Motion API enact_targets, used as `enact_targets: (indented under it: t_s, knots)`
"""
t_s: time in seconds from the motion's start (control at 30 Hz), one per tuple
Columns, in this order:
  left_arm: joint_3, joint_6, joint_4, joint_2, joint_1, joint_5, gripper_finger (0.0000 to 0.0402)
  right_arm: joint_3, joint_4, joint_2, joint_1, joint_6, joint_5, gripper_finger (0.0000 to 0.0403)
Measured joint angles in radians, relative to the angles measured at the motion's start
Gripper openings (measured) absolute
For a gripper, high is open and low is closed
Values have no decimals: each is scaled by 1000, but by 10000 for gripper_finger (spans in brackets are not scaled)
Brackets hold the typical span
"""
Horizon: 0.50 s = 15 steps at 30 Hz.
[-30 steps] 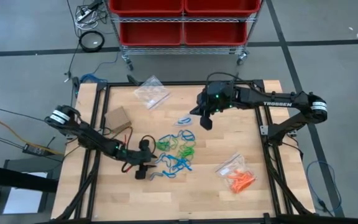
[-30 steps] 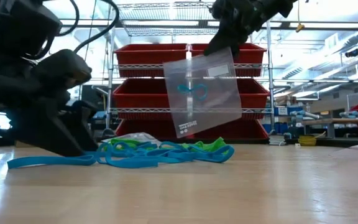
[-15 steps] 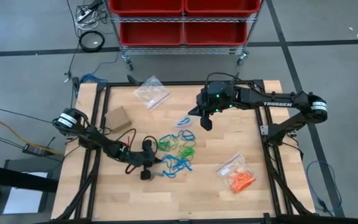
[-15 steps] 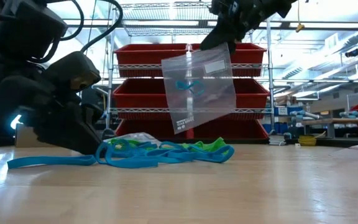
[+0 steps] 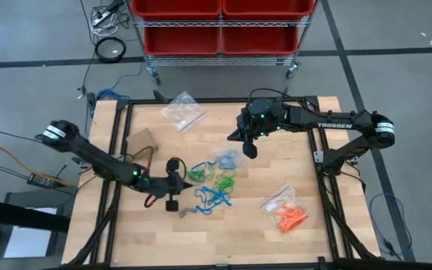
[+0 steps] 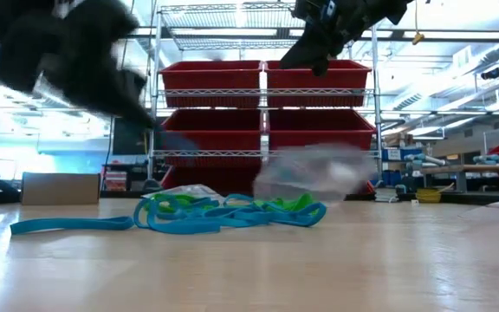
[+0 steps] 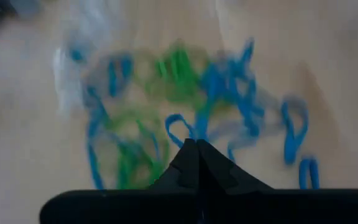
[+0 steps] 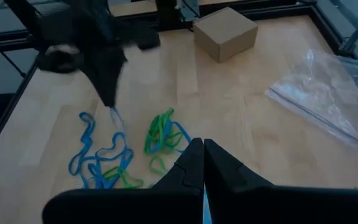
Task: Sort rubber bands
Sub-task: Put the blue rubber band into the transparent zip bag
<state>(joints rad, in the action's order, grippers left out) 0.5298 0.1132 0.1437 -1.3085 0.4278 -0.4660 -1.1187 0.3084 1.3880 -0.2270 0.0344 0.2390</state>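
Observation:
A tangle of blue and green rubber bands [image 5: 212, 180] [image 6: 223, 212] [image 8: 123, 158] lies mid-table. My left gripper [image 5: 171, 204] [image 6: 141, 113] [image 8: 109, 99] [image 7: 194, 144] hangs above the tangle's left side, shut, with a thin blue strand at its tips. My right gripper [image 5: 250, 150] [image 6: 314, 61] [image 8: 202, 146] is shut high over the far side with nothing visible between its fingers. A clear bag holding blue bands [image 5: 227, 159] [image 6: 310, 173] shows blurred, low at the pile's far edge. My left gripper pinches a blue rubber band [image 8: 115, 117] at its fingertips, coming slanting down from the table's left. The band runs as a thin strand from the tips down to the loops on the table [image 8: 114, 149]. Blur in the left wrist view hides the exact spot.
Another clear bag [image 5: 184, 110] [image 8: 322, 99] lies at the far edge and a bag of orange bands [image 5: 285, 210] at the near right. A cardboard box [image 5: 142, 142] [image 8: 225, 31] sits at the left. A cart with red bins [image 6: 267, 113] stands beyond the table.
My left gripper has shut at the pile's left side and risen from the table, drawing a blue strand up. The clear bag that hung from my right gripper has dropped toward the table beside the pile; that gripper has stayed in place.

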Motion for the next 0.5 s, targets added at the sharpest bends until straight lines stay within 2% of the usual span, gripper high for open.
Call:
enact_targets:
  t_s: [0.27, 0.43, 0.5]
  knots:
    - [224, -233, -184, 45, -42, -43, 0, 0, 25, 0, 11, 27, 2, 0]
    - [267, -278, -237, 43, -73, -37, 0, 13, 309, 0, 24, 203, 13, 2]
    - [268, -283, -245, 43, -81, -30, 0, 57, 385, 0, 36, 221, 14, 7]
